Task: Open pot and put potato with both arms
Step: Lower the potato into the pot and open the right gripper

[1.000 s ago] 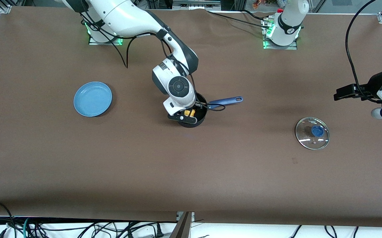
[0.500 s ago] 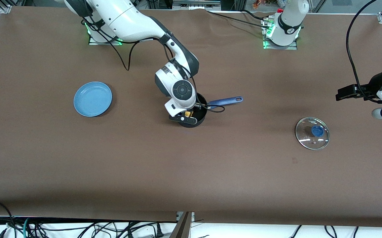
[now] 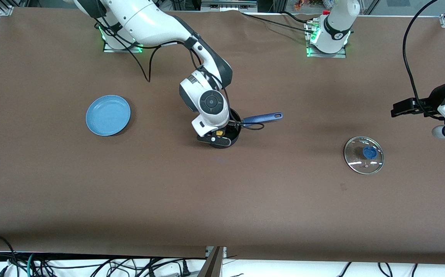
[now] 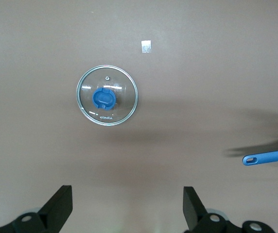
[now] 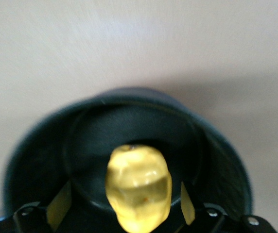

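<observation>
Right gripper (image 3: 218,135) sits inside the pot (image 3: 233,135), fingers apparently parted around the potato (image 5: 139,187); left gripper (image 4: 124,208) waits wide over the table.

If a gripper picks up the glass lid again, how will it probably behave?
The lid looks rigid and probably fragile, being clear glass. Its blue knob offers the only sure hold; the smooth rim likely slips. Lying flat, it should not roll.

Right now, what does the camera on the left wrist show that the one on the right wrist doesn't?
Only the left wrist view shows the glass lid lying flat on the table, a small tape square, and the open left gripper above it.

Only the right wrist view shows the potato between the right gripper fingers, inside the pot.

Both share the brown table; the pot's blue handle appears only in the left wrist view.
</observation>
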Controlling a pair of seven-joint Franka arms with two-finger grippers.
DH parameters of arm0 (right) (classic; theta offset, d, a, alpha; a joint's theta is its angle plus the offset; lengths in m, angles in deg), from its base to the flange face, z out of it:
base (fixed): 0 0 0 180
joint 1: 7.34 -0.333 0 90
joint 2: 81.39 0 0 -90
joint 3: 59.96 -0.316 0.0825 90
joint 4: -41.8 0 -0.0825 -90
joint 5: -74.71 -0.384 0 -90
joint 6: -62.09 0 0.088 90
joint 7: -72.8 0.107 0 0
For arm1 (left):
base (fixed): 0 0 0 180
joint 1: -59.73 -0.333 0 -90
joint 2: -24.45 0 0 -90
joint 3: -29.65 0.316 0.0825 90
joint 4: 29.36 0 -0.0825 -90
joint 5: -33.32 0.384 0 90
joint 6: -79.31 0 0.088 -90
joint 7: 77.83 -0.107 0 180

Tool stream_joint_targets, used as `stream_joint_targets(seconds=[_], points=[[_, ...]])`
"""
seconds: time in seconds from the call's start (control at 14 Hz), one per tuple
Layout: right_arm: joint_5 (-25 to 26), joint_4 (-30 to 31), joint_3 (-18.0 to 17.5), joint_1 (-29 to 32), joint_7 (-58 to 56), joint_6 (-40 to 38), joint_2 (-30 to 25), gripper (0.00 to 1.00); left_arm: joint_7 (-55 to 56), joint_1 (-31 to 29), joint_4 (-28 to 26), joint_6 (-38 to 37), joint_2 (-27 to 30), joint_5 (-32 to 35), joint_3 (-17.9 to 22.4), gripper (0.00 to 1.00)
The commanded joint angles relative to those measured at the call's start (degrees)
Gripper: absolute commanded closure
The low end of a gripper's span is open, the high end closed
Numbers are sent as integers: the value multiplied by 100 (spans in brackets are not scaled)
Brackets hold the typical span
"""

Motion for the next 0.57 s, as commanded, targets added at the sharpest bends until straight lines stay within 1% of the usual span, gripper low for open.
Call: stream_joint_targets(seconds=[0.0, 0.14, 0.36, 0.43, 0.5], points=[[43, 43, 298, 31, -62, -520, -639, 0, 53, 17, 48, -102, 57, 112, -22, 0], [34, 43, 439, 232, -166, -793, -1104, 0, 53, 26, 48, -93, 57, 121, -22, 0], [51, 52, 483, 733, -1095, -1530, -1729, 0, 53, 26, 48, -93, 57, 112, -14, 0], [52, 52, 614, 874, -1508, -1724, -1913, 0, 53, 26, 48, -93, 57, 121, -14, 0], [43, 69, 841, 910, -1860, -1961, -2098, 0, 53, 26, 48, -93, 57, 121, -22, 0]])
